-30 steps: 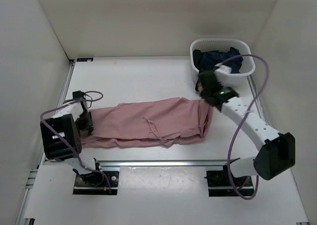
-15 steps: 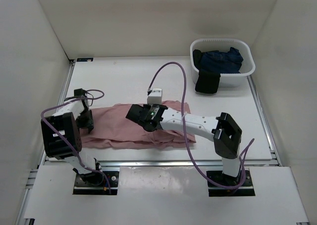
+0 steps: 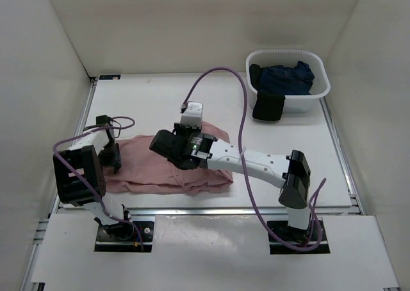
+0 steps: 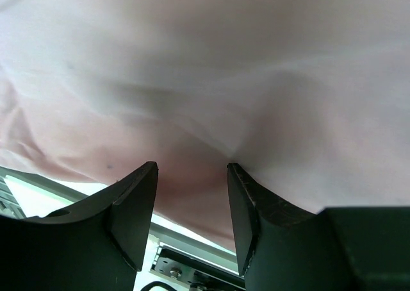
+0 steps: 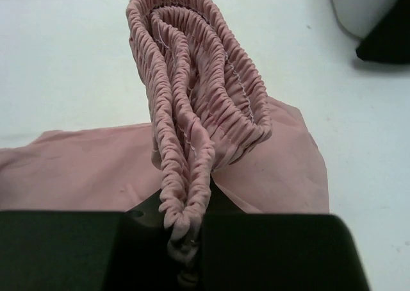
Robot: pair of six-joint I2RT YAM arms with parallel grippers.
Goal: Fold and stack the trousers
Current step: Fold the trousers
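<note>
Right gripper (image 3: 161,147) is clenched on the gathered elastic waistband of the trousers (image 3: 138,169), and from its wrist camera the ruched pink band (image 5: 192,99) rises out of the closed black fingers (image 5: 256,246) in a tall loop, with looser cloth spread flat on the table behind it. From above, the white table (image 3: 160,99) carries the trousers as a long, dusty-pink shape lying across its near half. The waist end is lifted and held over the middle of the garment, while the leg end reaches to the left edge. Left gripper (image 3: 113,156) sits on that leg end. In its own view the jaws stand a little apart with blurred pink cloth (image 4: 205,79) at and beyond the fingertips and the table's metal rail showing in the gap, and I cannot tell whether they pinch it or merely rest on it. At the far right corner stands a white basket (image 3: 289,52) holding a dark navy garment (image 3: 285,78), and a black cloth (image 3: 268,106) hangs over its near left wall. A thin drawstring (image 3: 188,181) trails across the near edge of the trousers, just below the right gripper.
</note>
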